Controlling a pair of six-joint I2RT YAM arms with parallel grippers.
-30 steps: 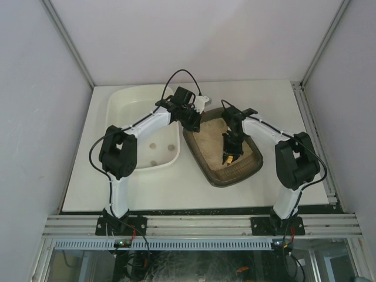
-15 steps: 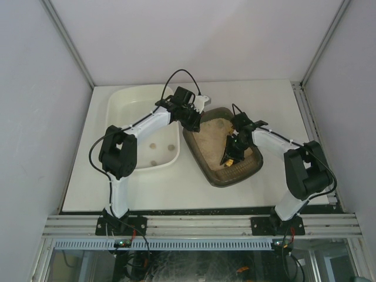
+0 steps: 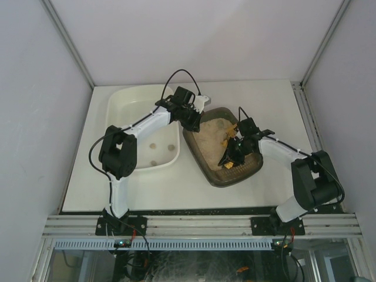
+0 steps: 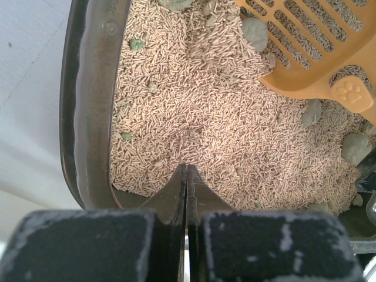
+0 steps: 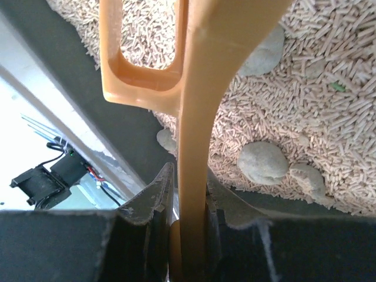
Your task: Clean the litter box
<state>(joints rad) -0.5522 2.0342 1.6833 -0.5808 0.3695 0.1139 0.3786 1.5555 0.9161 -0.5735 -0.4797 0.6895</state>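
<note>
the dark brown litter box (image 3: 205, 169) sits angled near the middle of the white table (image 3: 276, 100), just right of a white plastic tub (image 3: 126, 103). it holds beige pellet litter with grey-green clumps (image 5: 262, 161). my right gripper (image 5: 189, 176) is clamped on the handle of an orange slotted scoop (image 4: 305, 53), whose blade is over the litter. my left gripper (image 4: 186, 170) has its fingers pressed together, empty, with the tips at the box's far-left rim.

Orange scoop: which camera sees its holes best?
The left wrist view: the scoop shows its slotted blade and paw print clearly. The right wrist view shows only its handle, gripped by the right hand. In the top view it looks tiny.
</note>
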